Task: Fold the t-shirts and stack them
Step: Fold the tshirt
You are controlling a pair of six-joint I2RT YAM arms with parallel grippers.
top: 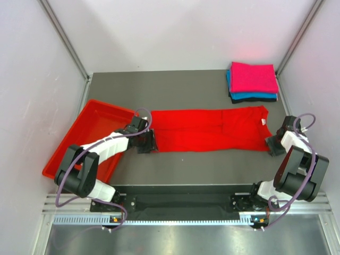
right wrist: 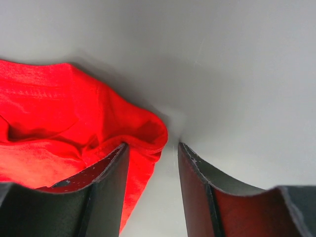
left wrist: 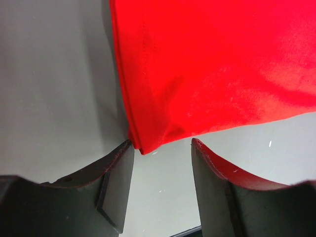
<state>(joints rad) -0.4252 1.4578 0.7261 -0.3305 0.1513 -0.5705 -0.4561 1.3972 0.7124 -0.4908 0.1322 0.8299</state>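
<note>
Both ends of the red shirt (top: 207, 130) are flanked — left tool (left wrist: 162, 143) released at a hem corner, right tool (right wrist: 150, 145) released at the collar end; next, likely, clench and fold across.

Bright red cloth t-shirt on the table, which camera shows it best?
Top external: the whole bright red t-shirt lies there, folded lengthwise. Left wrist shows only a hem corner, right wrist only a bunched edge.
</note>
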